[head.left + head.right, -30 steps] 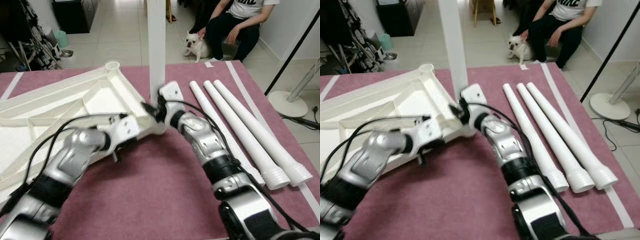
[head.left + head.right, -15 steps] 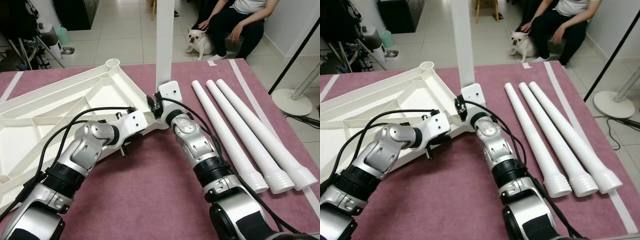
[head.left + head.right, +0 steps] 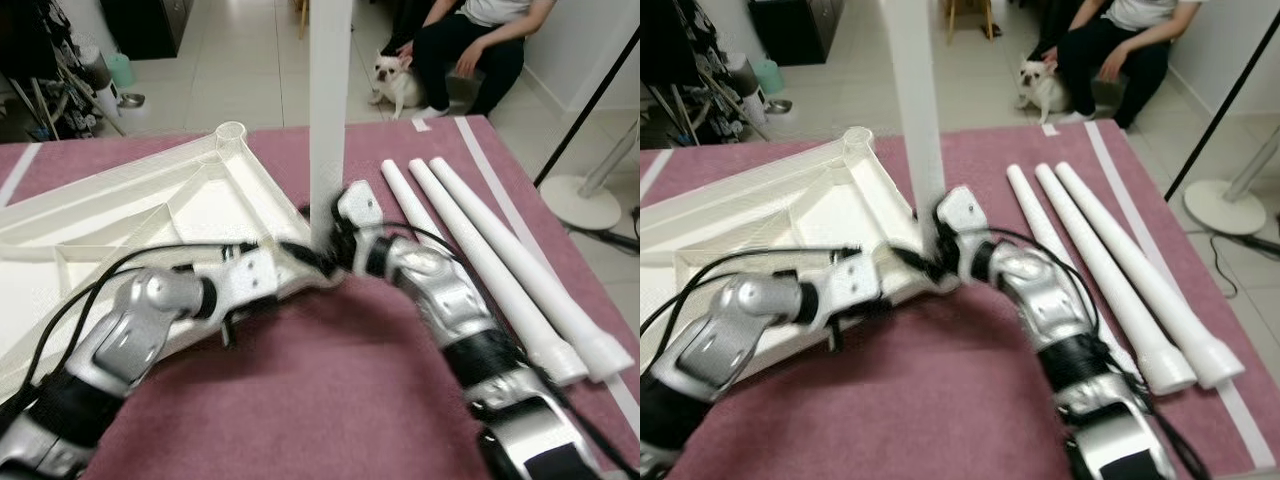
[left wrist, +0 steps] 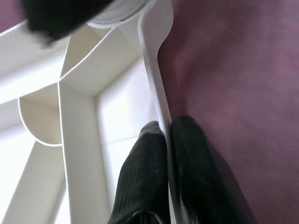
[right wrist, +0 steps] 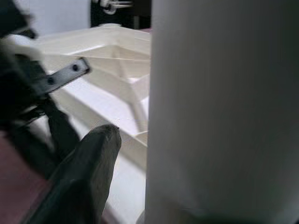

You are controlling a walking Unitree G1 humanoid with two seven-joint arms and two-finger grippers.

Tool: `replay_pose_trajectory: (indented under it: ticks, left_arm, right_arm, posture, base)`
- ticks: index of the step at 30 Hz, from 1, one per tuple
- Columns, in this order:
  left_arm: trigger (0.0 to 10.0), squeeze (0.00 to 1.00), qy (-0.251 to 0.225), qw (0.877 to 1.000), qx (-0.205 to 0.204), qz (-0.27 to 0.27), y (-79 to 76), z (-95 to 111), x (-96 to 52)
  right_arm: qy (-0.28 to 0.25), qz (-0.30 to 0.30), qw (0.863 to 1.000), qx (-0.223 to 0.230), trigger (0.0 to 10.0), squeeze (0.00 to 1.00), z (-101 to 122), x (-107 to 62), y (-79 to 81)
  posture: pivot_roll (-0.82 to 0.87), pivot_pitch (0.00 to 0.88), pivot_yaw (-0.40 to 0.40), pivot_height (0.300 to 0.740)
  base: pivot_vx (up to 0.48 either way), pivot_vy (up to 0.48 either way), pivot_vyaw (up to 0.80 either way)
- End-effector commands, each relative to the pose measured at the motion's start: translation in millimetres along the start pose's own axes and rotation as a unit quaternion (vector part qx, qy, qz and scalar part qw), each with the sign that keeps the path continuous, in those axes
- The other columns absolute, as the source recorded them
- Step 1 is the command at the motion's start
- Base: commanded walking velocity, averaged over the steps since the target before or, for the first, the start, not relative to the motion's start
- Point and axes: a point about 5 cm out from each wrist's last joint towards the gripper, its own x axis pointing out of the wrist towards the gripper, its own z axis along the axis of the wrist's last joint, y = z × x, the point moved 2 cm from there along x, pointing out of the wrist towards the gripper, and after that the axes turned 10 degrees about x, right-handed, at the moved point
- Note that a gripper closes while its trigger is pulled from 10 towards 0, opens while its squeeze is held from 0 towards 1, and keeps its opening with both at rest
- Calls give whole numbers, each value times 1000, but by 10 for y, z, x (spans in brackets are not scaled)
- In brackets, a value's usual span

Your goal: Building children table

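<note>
Upturned white tabletop (image 3: 150,215) flat on the maroon mat (image 3: 330,400), ribbed underside up, one round socket (image 3: 230,131) at its far corner. Upright white leg (image 3: 330,110) planted at the near corner of the tabletop, rising out of the top of the head view. Left claw (image 4: 166,163) pinched shut on the tabletop's thin edge wall, one finger inside, one outside against the mat. Right claw (image 3: 325,250) at the foot of the upright leg, one black finger (image 5: 88,163) close beside the leg; grip on it cannot tell, second finger hidden. Three more loose legs (image 3: 490,260) side by side on the mat to the right, ribbed ends nearest. Beyond the mat, tiled floor (image 3: 240,70), a seated person (image 3: 470,40) and a small white dog (image 3: 392,80). Fan base (image 3: 580,205) at right.
</note>
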Motion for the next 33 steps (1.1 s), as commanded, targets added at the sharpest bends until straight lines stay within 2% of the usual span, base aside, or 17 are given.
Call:
replay_pose_trajectory:
  ticks: [1,3,4,5,6,7,18,20,21,22,23,26,29,30,31,32,33]
  left_arm:
    - [10000,0,-61,995,81,28,122,323,-128]
    - [10000,0,-57,995,80,26,115,291,-153]
    - [10000,0,-54,995,79,25,111,266,-167]
    - [10000,0,-49,995,80,25,107,240,-172]
    - [10000,0,-49,995,80,25,107,240,-172]
    - [10000,0,-47,995,77,30,120,237,-155]
    - [10000,0,-38,992,35,114,378,356,51]
    - [10000,0,-41,990,24,135,465,428,111]
    - [10000,0,-48,987,19,155,563,533,181]
    - [10000,0,-48,987,19,155,563,533,181]
    - [10000,0,-56,984,18,168,638,631,234]
    - [10000,0,-70,981,21,180,733,789,305]
    - [10000,0,-79,981,27,178,752,854,324]
    - [10000,0,-80,981,30,175,752,859,324]
    - [10000,0,-80,981,30,175,752,859,324]
    - [10000,0,-78,982,31,172,743,839,313]
    - [10000,0,-78,982,31,172,743,839,313]
  right_arm:
    - [10,62,998,-2,10000,0,-8,79,165]
    - [17,77,997,1,10000,0,-22,51,167]
    - [21,89,996,5,5098,0,-27,41,173]
    - [21,104,994,9,2353,0,-26,37,192]
    - [21,104,994,9,2353,0,-26,37,192]
    - [18,109,994,12,0,0,-27,58,211]
    - [32,-101,994,14,0,0,-162,347,-65]
    - [38,-186,981,34,0,0,-199,385,-193]
    - [42,-283,957,55,0,0,-247,396,-324]
    - [42,-283,957,55,0,0,-247,396,-324]
    - [46,-353,932,69,0,0,-286,383,-405]
    - [50,-422,902,74,0,0,-311,402,-453]
    - [43,-411,908,74,0,0,-272,493,-401]
    - [34,-410,909,71,6314,0,-245,519,-387]
    - [34,-410,909,71,6314,0,-245,519,-387]
    - [25,-391,917,68,10000,0,-217,555,-352]
    - [25,-391,917,68,10000,0,-217,555,-352]
  posture:
    - [111,0,55,740]
    - [113,0,53,740]
    - [114,0,51,740]
    - [114,0,51,740]
    - [114,0,51,740]
    - [115,0,51,740]
    - [105,0,52,740]
    - [104,0,55,740]
    - [99,0,60,740]
    - [99,0,60,740]
    - [97,0,62,740]
    - [94,0,73,740]
    - [91,0,78,740]
    - [91,0,78,740]
    - [91,0,78,740]
    - [89,0,79,740]
    - [89,0,79,740]
  base:
    - [0,0,0]
    - [0,0,0]
    - [0,0,0]
    - [0,0,0]
    - [0,0,0]
    - [0,0,0]
    - [0,0,0]
    - [0,0,0]
    - [0,0,0]
    - [0,0,0]
    - [0,0,0]
    - [0,0,0]
    - [0,0,0]
    - [0,0,0]
    - [0,0,0]
    - [0,0,0]
    - [0,0,0]
